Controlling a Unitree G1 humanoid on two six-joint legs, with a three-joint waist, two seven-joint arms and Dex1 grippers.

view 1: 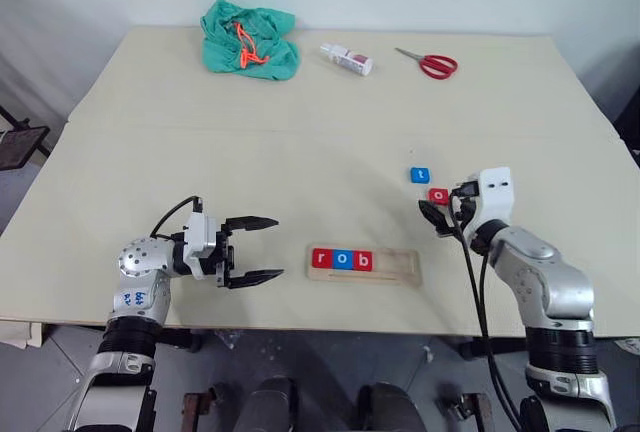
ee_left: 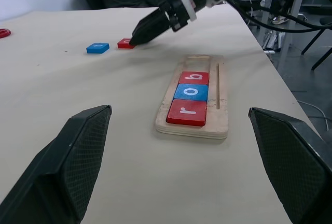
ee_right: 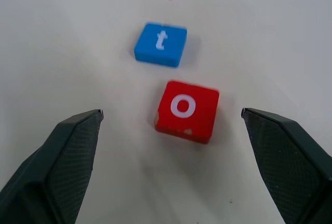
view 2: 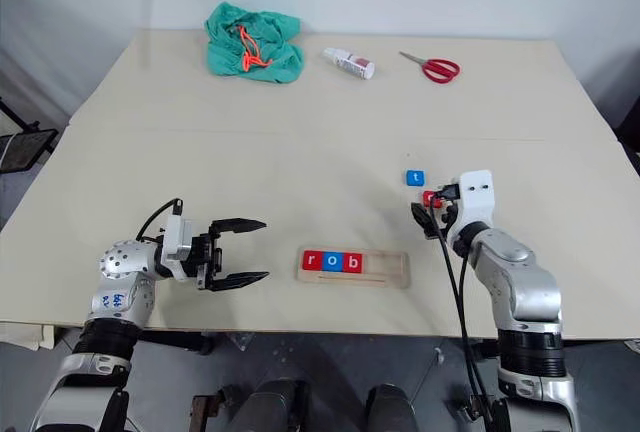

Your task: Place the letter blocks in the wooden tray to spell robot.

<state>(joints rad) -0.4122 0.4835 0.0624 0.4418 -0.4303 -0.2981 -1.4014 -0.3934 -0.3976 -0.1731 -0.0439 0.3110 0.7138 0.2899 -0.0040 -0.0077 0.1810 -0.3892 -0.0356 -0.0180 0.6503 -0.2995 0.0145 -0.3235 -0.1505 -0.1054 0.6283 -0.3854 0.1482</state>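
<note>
The wooden tray [view 1: 400, 268] lies near the table's front edge. Its left part holds a red r block [view 1: 321, 258], a blue o block [view 1: 343, 259] and a red b block [view 1: 364, 261]. A loose blue t block [ee_right: 160, 43] and a loose red o block [ee_right: 187, 110] lie on the table right of the tray and farther back. My right gripper [view 1: 440, 214] is open and low over the table, its fingers [ee_right: 67, 156] spread just short of the red o. Left of the tray, my left gripper [view 1: 278, 247] is open and empty, pointing at the tray.
At the back of the table lie a crumpled green cloth [view 1: 250, 39] with an orange cord, a small white bottle [view 1: 346, 59] and red-handled scissors [view 1: 432, 64]. A fold line crosses the table top behind the loose blocks.
</note>
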